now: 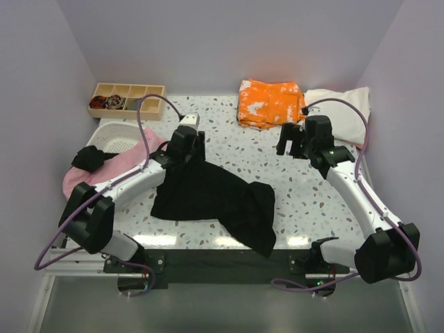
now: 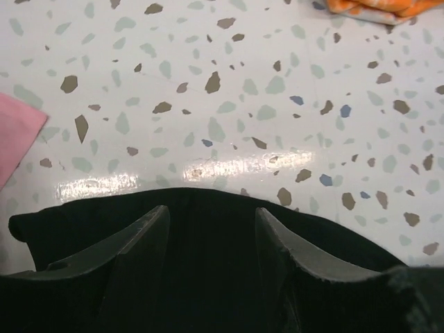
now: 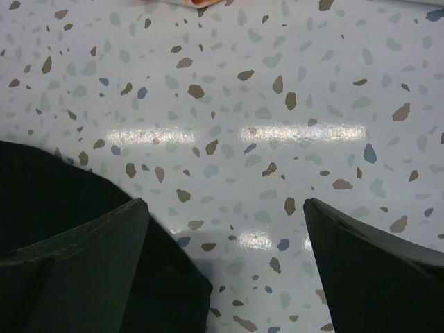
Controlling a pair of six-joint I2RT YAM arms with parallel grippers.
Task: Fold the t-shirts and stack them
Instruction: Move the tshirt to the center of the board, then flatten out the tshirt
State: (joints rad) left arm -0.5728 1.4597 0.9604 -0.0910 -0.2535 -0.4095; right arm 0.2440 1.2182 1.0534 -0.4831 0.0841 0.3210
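At the far left corner sits a wooden tray (image 1: 127, 99). In front of it is a white basket (image 1: 119, 137), with the pink shirt (image 1: 104, 170) draped over it and running under the left arm. I can't tell whether any of that shirt is inside the basket.

The left fingers (image 2: 139, 243) stand partly apart at the far edge of the black shirt (image 1: 215, 198). Cloth shows in the gap between them, but they don't look clamped on it. The black shirt lies rumpled across the middle of the bench (image 1: 229, 139), unfolded, with one end trailing toward the near edge.

Further right, the orange shirt (image 1: 269, 104) sits folded at the back, and the cream shirt (image 1: 340, 104) is next to it against the wall. The right fingers (image 3: 90, 243) are spread wide over bare bench just past the black shirt's right side, holding nothing.

The folding has barely started, as I see it. The cloth is bunched, so if the left fingers close where they are they could catch one layer only, or a fold of several, and a lift would twist the shirt rather than spread it. A hard pull could drag the trailing end over the near edge. If the right arm swings back, it could knock the orange shirt out of its fold.
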